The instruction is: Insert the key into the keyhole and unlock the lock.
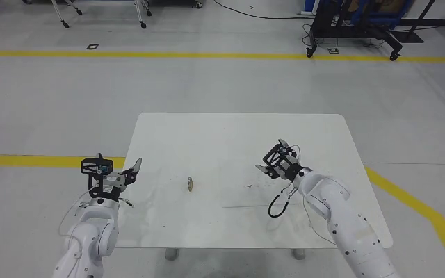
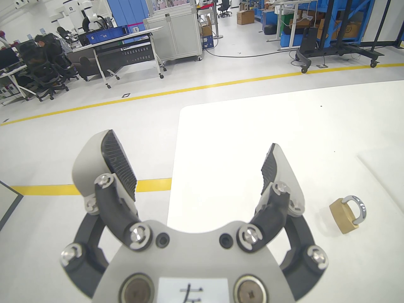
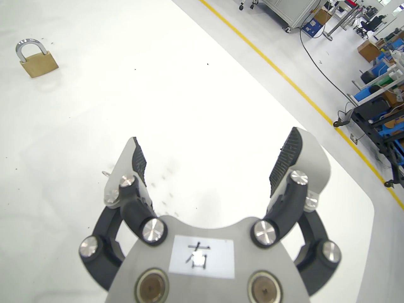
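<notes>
One boxy brass padlock (image 1: pixel 190 183) rests on smooth white table (image 1: pixel 229 139).

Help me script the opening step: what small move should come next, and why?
Probably shift the open right tool over the small silver metal piece, seemingly the key, lying on the white table beside its finger, and grasp it. The brass padlock with silver shackle lies apart, untouched; nothing is held.
</notes>
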